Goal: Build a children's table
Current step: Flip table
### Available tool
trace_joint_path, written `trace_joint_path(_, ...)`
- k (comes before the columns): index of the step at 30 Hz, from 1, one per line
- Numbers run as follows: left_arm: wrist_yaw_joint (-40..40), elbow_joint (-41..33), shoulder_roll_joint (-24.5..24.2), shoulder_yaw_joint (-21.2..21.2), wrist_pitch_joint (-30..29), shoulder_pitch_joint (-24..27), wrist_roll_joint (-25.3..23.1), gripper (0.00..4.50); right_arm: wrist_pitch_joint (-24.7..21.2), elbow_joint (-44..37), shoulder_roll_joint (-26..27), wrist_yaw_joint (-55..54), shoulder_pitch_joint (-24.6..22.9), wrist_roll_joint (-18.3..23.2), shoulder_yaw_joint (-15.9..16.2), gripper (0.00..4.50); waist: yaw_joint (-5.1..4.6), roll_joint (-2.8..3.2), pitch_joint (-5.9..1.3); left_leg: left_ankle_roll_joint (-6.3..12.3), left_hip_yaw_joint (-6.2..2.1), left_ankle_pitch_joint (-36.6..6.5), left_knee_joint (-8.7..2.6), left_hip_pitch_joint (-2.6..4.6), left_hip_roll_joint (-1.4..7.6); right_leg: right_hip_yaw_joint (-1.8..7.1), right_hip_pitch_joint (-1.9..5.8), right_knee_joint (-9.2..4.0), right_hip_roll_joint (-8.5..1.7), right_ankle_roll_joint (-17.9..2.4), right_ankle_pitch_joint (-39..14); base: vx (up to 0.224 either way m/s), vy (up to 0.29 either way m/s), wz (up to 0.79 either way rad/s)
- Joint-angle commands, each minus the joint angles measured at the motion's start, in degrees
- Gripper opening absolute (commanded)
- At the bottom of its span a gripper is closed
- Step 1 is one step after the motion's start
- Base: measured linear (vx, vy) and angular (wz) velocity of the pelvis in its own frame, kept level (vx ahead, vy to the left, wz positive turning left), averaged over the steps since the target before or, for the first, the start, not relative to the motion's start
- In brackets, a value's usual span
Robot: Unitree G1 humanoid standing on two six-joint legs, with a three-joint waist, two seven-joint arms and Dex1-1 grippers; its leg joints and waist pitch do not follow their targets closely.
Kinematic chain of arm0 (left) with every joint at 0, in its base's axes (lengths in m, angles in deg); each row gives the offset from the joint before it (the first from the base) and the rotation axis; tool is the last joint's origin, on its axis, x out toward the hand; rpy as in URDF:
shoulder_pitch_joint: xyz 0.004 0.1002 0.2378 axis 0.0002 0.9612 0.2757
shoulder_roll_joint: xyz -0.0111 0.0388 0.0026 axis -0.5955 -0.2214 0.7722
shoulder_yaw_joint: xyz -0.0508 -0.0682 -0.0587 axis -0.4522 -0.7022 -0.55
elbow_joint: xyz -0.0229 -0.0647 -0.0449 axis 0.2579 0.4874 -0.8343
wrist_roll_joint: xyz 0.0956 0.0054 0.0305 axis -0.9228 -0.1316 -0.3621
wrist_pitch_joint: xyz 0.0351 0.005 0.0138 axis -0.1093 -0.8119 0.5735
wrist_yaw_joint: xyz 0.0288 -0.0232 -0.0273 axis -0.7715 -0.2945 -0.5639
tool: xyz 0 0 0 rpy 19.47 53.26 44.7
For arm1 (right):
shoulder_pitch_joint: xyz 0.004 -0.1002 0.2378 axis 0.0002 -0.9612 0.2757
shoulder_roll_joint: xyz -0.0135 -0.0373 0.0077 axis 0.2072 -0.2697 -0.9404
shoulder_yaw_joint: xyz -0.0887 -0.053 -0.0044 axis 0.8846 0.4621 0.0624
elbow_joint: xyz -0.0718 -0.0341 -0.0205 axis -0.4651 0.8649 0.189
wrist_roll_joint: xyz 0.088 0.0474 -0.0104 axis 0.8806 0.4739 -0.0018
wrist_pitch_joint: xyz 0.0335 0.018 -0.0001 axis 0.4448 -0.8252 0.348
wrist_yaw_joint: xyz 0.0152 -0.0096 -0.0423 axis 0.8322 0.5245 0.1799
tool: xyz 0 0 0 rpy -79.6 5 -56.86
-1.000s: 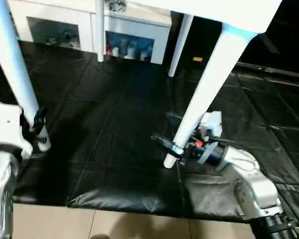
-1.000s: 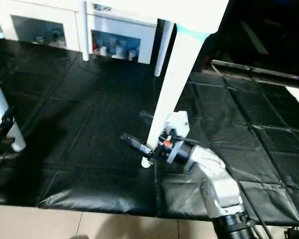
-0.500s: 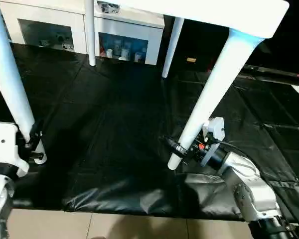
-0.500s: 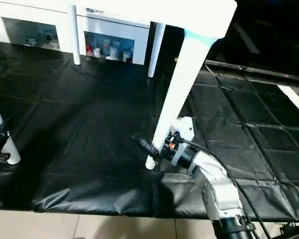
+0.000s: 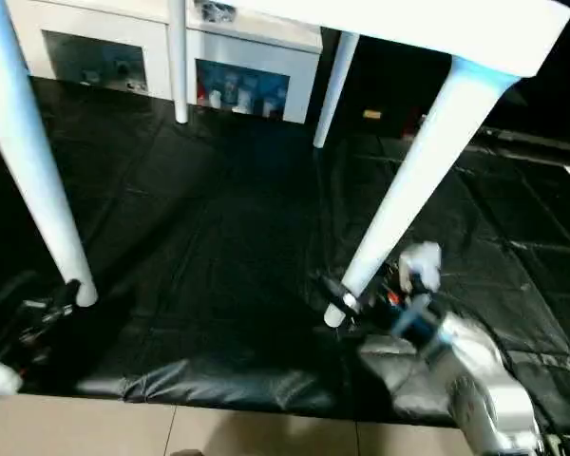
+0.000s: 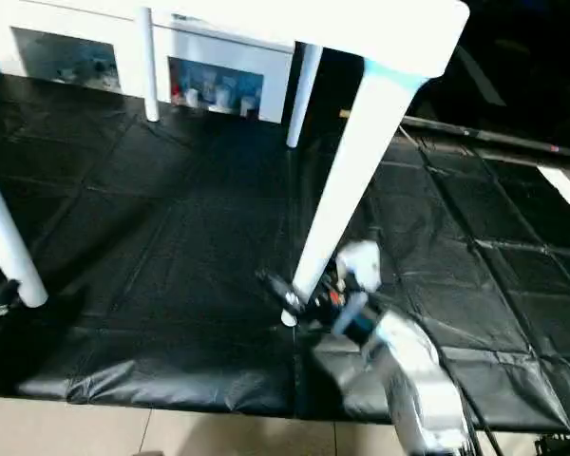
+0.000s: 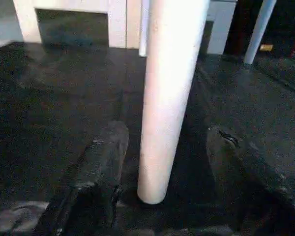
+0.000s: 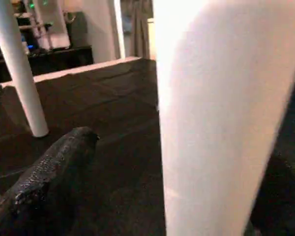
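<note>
White plastic children's table [image 5: 427, 24] is standing upright on the black floor mat [image 5: 218, 218], all four legs down. The left gripper [image 7: 162, 162] is straddling the near-left leg [image 7: 169, 93], jaws wide and apart from it. The right gripper [image 6: 299, 296] is open at the near-right leg [image 6: 347, 190]. A sideways tug could be dragging or tipping the table.

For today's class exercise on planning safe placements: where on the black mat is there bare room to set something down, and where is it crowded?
The widest bare patch of black mat lies under the tabletop, between the near left leg and the near right leg. The mat right of that leg also lies bare. It is crowded at both near leg feet, where the left gripper and right gripper sit.
</note>
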Motion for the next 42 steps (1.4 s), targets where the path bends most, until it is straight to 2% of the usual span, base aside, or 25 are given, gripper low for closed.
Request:
trace_joint_path(1,1.74,-0.62,1.20,-0.27,1.39,0.30,2.46,3.34,2.32,-1.67,0.14,-1.64,-1.06,-0.90,-2.09,4.50,0.05,1.59,-1.02,-3.70,-2.31,-31.80,-5.97,1.38,3.53,3.34,-0.35,-6.60,-5.39,-2.59,-32.50,0.000,0.000,0.00)
trace_joint_path(2,3.47,-2.35,2.24,0.56,1.40,1.02,5.38,3.45,3.78,-3.10,0.39,-3.02,-3.12,-1.84,-2.36,4.50,-0.10,1.65,-0.81,-4.12,-2.47,-33.85,-5.92,1.64,3.51,3.25,-0.61,-7.15,-5.43,-1.93,-35.58,0.000,0.000,0.00)
trace_joint_path(5,3.78,-5.31,3.64,4.71,0.59,1.03,7.20,3.65,3.58,-5.23,0.25,-3.72,-5.85,-2.02,-2.42,4.50,-0.12,1.76,-0.81,-4.67,-2.74,-36.07,-6.39,1.88,3.75,3.04,-0.28,-7.17,-5.15,-1.76,-34.66,0.000,0.000,0.00)
trace_joint_path(7,2.03,-5.77,4.54,7.59,0.71,-0.30,5.65,3.89,3.13,-6.89,0.44,-4.62,-7.50,-1.77,-2.72,4.50,-0.13,1.68,-0.93,-4.58,-2.61,-35.41,-6.61,1.67,3.75,3.17,-0.18,-6.90,-4.91,-1.98,-31.04,0.000,0.000,0.00)
trace_joint_path(10,-0.15,-5.74,6.74,10.78,0.76,-2.02,4.70,3.95,2.20,-10.17,0.73,-6.17,-10.26,-1.02,-3.07,4.50,-0.32,1.48,-0.98,-4.33,-2.50,-33.58,-6.45,1.37,3.58,3.28,0.09,-6.92,-5.15,-1.38,-31.33,0.000,0.000,0.00)
trace_joint_path(12,-0.90,-5.45,7.75,11.54,0.71,-2.42,4.55,4.23,1.42,-11.40,0.76,-6.60,-11.26,-0.45,-3.09,4.50,-0.53,1.87,-0.99,-4.20,-2.56,-32.89,-6.37,1.30,3.49,3.31,0.19,-6.91,-5.18,-1.15,-31.42,0.000,0.000,0.00)
trace_joint_path(18,-6.51,-3.81,10.79,16.19,1.58,-4.40,-1.00,4.47,-0.78,-19.90,0.71,-9.22,-18.02,0.05,-2.04,4.50,-0.53,1.52,-1.30,-3.18,-2.25,-29.41,-6.22,1.14,3.52,3.37,0.50,-6.80,-4.79,-0.33,-27.72,0.000,0.000,0.00)
trace_joint_path(19,-7.89,-2.17,10.80,17.58,2.30,-5.33,-3.04,4.47,-3.48,-22.09,1.49,-12.33,-20.28,-0.18,-1.64,4.50,-0.67,1.88,-1.27,-3.11,-2.25,-29.09,-6.23,1.14,3.46,3.33,0.47,-6.81,-4.63,-0.35,-27.21,0.000,0.000,0.00)
trace_joint_path(21,-9.17,-1.52,11.06,18.06,1.93,-5.85,-4.12,4.47,-4.26,-22.11,2.26,-14.25,-20.73,-0.52,-2.08,4.50,-0.71,1.73,-1.25,-3.08,-2.23,-29.15,-6.16,1.22,3.37,3.31,0.38,-6.85,-4.64,-0.14,-27.66,0.000,0.000,0.00)
trace_joint_path(25,-10.59,-0.44,11.54,19.60,2.17,-5.78,-6.86,4.47,-5.81,-19.66,2.36,-17.64,-19.87,-2.69,-3.63,4.50,-0.97,2.70,-1.45,-3.57,-2.34,-29.36,-6.09,1.35,3.42,3.27,0.50,-6.64,-4.58,-0.80,-25.76,0.000,0.000,0.00)
trace_joint_path(28,-10.89,0.02,11.19,20.59,2.31,-4.95,-7.93,4.47,-6.74,-19.59,1.15,-17.55,-19.22,-3.33,-3.69,4.50,-1.05,2.08,-1.50,-3.15,-2.17,-27.57,-6.02,1.10,3.47,3.30,0.81,-6.39,-4.43,-0.93,-24.16,0.000,0.000,0.00)
trace_joint_path(29,-11.50,0.19,11.03,21.22,3.74,-4.25,-9.43,4.47,-5.85,-19.42,-0.64,-17.78,-18.55,-6.97,-3.07,4.50,-1.14,2.06,-1.53,-3.89,-2.56,-26.62,-6.17,1.14,3.96,2.76,1.11,-6.08,-3.44,-0.82,-20.73,0.000,0.000,0.00)
trace_joint_path(30,-11.50,0.19,11.03,21.22,3.74,-4.25,-9.43,4.47,-5.85,-19.42,-0.64,-17.78,-18.55,-6.97,-3.07,4.50,-1.26,2.54,-1.41,-4.58,-2.98,-26.95,-6.44,1.38,4.48,2.32,1.20,-5.88,-2.74,-1.08,-18.74,0.000,0.000,0.00)
trace_joint_path(31,-11.68,0.19,10.93,21.50,4.16,-4.01,-10.00,4.47,-5.60,-19.27,-1.18,-17.87,-18.39,-7.94,-2.96,4.50,-2.05,2.91,-1.42,-4.40,-4.17,-28.09,-7.34,2.05,6.42,1.36,1.40,-5.48,-1.54,-1.93,-14.27,0.000,0.000,0.00)
trace_joint_path(32,-11.83,0.08,10.66,21.93,4.05,-3.72,-10.47,4.47,-5.93,-18.97,-1.38,-17.81,-18.52,-7.33,-3.20,4.50,-2.73,4.01,-1.17,-3.48,-6.38,-30.66,-9.97,2.59,10.62,0.31,1.38,-2.95,-1.35,-4.30,-10.83,0.000,0.000,0.00)
trace_joint_path(33,-11.64,0.14,10.35,22.39,4.00,-3.49,-10.85,4.47,-6.23,-18.72,-1.51,-17.73,-18.77,-6.94,-3.41,4.50,-2.49,3.50,-1.23,-0.89,-10.05,-33.74,-11.52,-0.46,8.96,-1.01,3.57,0.01,-1.38,-5.47,-8.55,-0.028,-0.074,0.22)
trace_joint_path(34,-11.49,0.21,10.20,22.72,4.01,-3.35,-11.19,4.47,-6.45,-18.56,-1.64,-17.81,-18.92,-6.71,-3.48,4.50,-2.87,4.92,-1.82,3.61,-12.75,-32.56,-10.25,2.10,8.00,-1.50,1.20,1.31,-0.02,-9.19,-8.20,0.008,-0.124,0.57)
trace_joint_path(35,-11.49,0.21,10.20,22.72,4.01,-3.35,-11.19,4.47,-6.45,-18.56,-1.64,-17.81,-18.92,-6.71,-3.48,4.50,-3.89,4.64,-1.39,7.56,-13.74,-33.24,-10.65,0.56,7.05,-0.96,2.14,2.26,-0.46,-12.26,-10.05,0.008,-0.124,0.57)
trace_joint_path(36,-11.47,0.31,10.34,22.84,4.79,-3.21,-11.60,4.47,-6.11,-18.47,-1.84,-17.95,-19.13,-7.24,-3.35,4.50,-3.81,4.46,-1.13,8.59,-14.03,-32.50,-10.82,-0.19,5.74,-0.66,2.44,2.02,-0.59,-14.52,-10.87,0.037,-0.173,0.71)
trace_joint_path(37,-11.49,0.18,10.48,22.97,4.85,-2.91,-11.68,4.47,-5.57,-18.33,-1.92,-18.40,-19.51,-8.04,-3.26,4.50,-3.87,3.41,-0.93,9.29,-13.89,-29.58,-10.26,-2.69,2.12,0.10,4.16,-0.18,-1.60,-18.47,-15.13,-0.041,-0.206,0.61)
trace_joint_path(38,-11.48,0.22,10.75,23.00,4.77,-2.54,-11.00,4.47,-4.30,-18.77,-1.33,-19.13,-20.37,-8.42,-3.46,4.50,-2.31,1.57,-0.84,6.64,-9.33,-22.52,-1.89,-4.25,-3.66,0.73,3.99,-7.39,-6.03,-22.21,-29.22,-0.041,-0.206,0.61)
trace_joint_path(39,-11.45,0.27,10.77,22.99,4.73,-2.50,-10.81,4.47,-4.09,-18.92,-1.16,-19.23,-20.53,-8.30,-3.54,4.50,-0.99,1.97,-0.44,5.23,-3.54,-11.12,9.80,-1.12,-2.76,-0.93,2.67,-12.54,-12.83,-18.53,-43.56,-0.104,-0.218,0.56)
trace_joint_path(40,-11.41,0.56,10.72,22.94,5.23,-2.48,-10.79,4.47,-5.15,-19.17,-0.17,-19.39,-20.82,-6.25,-4.23,4.50,-2.02,1.80,-0.07,4.29,-2.69,-10.81,9.02,-0.35,-2.61,2.98,1.39,-12.03,-9.74,-14.99,-44.78,-0.062,-0.190,0.24)
trace_joint_path(41,-11.45,0.89,10.69,22.86,5.80,-2.48,-10.94,4.47,-6.22,-19.28,1.14,-19.76,-21.07,-3.72,-5.30,4.50,-1.48,0.04,0.46,3.90,-2.27,-10.86,8.22,-3.02,-2.65,2.85,4.60,-10.34,-9.24,-9.75,-43.80,-0.062,-0.190,0.24)
trace_joint_path(42,-11.89,1.27,10.66,22.61,5.95,-2.63,-11.11,4.47,-7.04,-19.45,1.60,-20.41,-21.21,-3.12,-5.86,4.50,0.63,1.76,0.49,4.65,-2.80,-8.82,3.30,-0.41,-1.11,3.14,4.47,-9.87,-9.04,-2.67,-38.66,0.030,-0.163,0.10)
